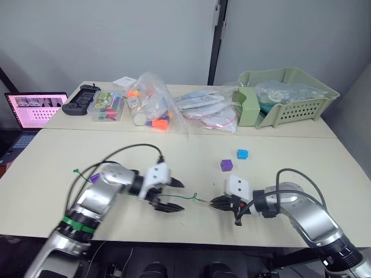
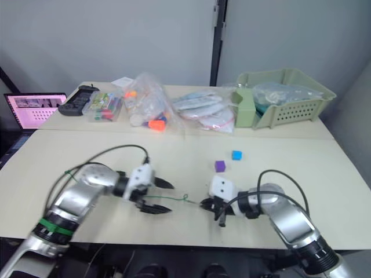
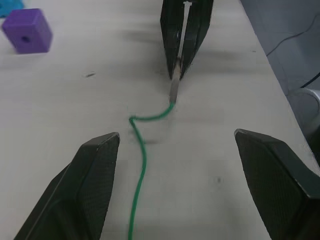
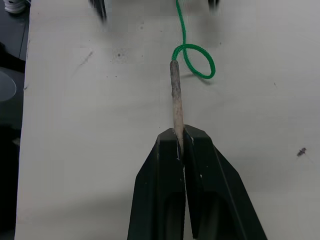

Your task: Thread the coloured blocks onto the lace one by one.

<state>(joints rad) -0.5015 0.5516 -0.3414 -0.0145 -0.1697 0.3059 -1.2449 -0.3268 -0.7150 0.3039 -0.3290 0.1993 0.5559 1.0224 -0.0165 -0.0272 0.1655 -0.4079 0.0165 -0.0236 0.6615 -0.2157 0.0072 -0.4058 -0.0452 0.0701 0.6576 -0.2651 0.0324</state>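
Between the left gripper's [image 3: 175,145] spread fingers, the lace [image 3: 137,165] reaches the right gripper's [image 4: 180,145] pinch.

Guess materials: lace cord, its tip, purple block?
Lace: likely braided fibre cord, bright green, limp and kinked. Its tip: stiff, pale, scuffed, probably a plastic or wax coating. Purple block: smooth, matte, looks like moulded plastic, with a hole in its face.

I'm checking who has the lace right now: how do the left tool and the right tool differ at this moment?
The right tool is shut on the pale stiff tip of the lace; the left tool is open and holds nothing. The lace's green cord runs on the table between the left tool's spread fingers untouched, while the right tool's fingers press together. Both have black fingers, sit low over the table and face each other.
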